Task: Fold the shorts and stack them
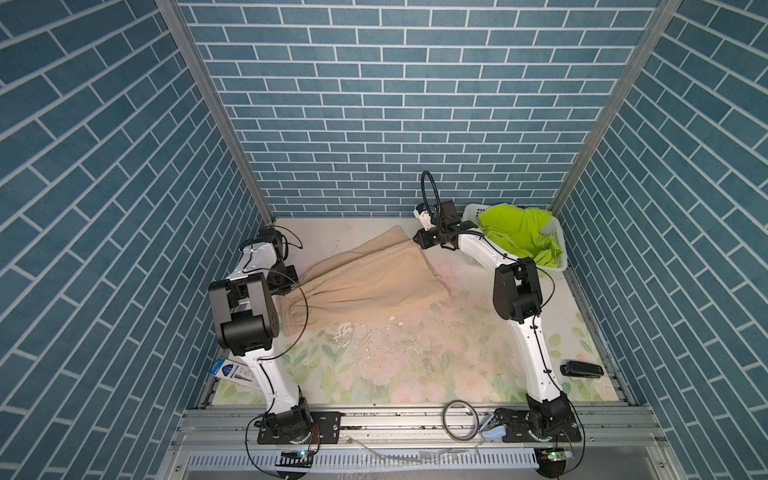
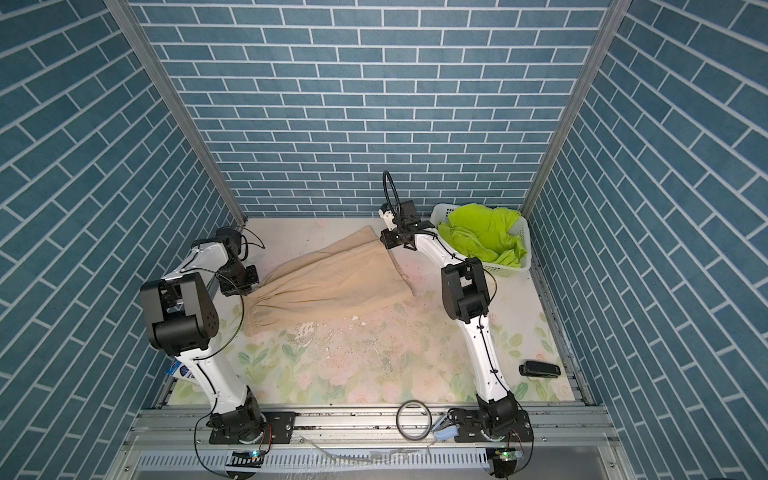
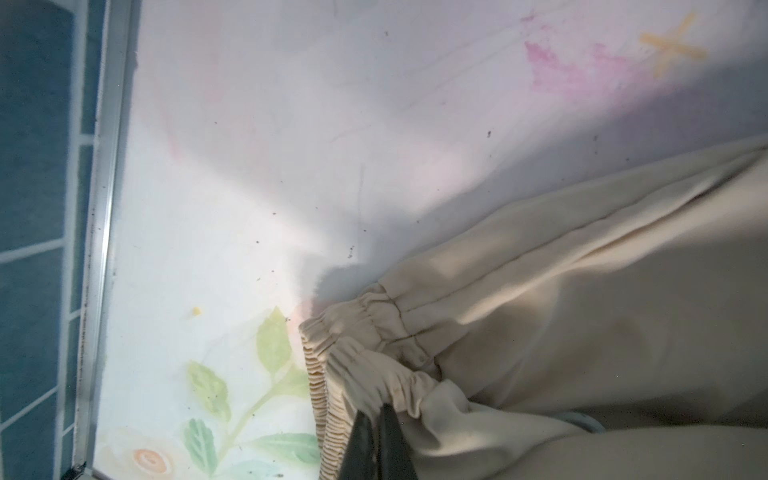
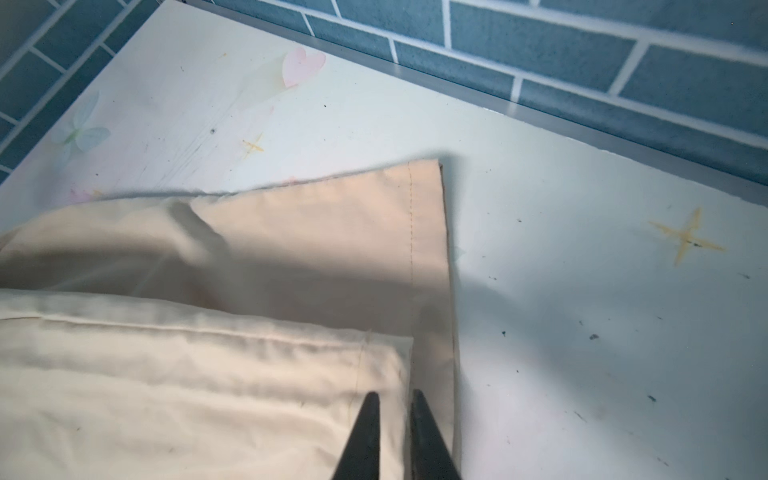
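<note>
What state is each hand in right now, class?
Left hand: at the beige shorts waistband; open or closed cannot be told.
Right hand: slightly open over their hem.

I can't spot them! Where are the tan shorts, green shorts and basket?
tan shorts [image 1: 374,282], a top view, fabric middle
green shorts [image 1: 515,232], a top view, bunched middle
basket [image 1: 470,211], a top view, white rim

The beige shorts are matt woven cloth, with a puckered, ribbed elastic waistband. The green shorts look smoother, with a faint sheen. The basket is white perforated plastic. The table has a matt printed surface, scuffed and flaking.
</note>
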You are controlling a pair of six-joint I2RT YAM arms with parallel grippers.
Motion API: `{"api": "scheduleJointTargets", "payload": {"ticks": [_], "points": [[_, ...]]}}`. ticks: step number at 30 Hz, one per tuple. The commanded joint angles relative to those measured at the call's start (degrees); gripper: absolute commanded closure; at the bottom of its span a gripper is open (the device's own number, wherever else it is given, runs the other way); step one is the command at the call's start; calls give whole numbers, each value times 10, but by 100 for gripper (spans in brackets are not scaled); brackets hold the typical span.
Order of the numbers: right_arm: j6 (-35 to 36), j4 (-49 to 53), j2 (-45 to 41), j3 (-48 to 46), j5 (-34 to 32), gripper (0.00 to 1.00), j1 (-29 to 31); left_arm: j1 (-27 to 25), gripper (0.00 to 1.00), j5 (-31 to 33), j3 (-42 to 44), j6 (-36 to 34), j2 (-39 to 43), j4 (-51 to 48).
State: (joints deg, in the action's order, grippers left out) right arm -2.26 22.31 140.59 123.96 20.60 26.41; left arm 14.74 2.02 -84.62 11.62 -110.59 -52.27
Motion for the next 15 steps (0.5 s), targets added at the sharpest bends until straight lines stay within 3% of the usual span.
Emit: {"api": "scheduleJointTargets", "payload": {"ticks": [1, 3, 4, 8, 15], "points": [[-12, 4, -19, 7, 32, 66, -8, 20, 54, 23, -11, 11, 6, 1], [-16, 5, -39, -6, 40, 53, -12, 26, 13, 20, -22, 13, 12, -7], [-21, 6, -51, -15, 48, 51, -17, 28, 1, 16, -26, 12, 17, -8], [-39, 5, -125, -109, 75, 48, -38, 29, 0, 7, -44, 15, 39, -36], [-26, 39, -247, -314, 24, 45, -42, 30, 0, -45, 29, 47, 131, -20]]}}
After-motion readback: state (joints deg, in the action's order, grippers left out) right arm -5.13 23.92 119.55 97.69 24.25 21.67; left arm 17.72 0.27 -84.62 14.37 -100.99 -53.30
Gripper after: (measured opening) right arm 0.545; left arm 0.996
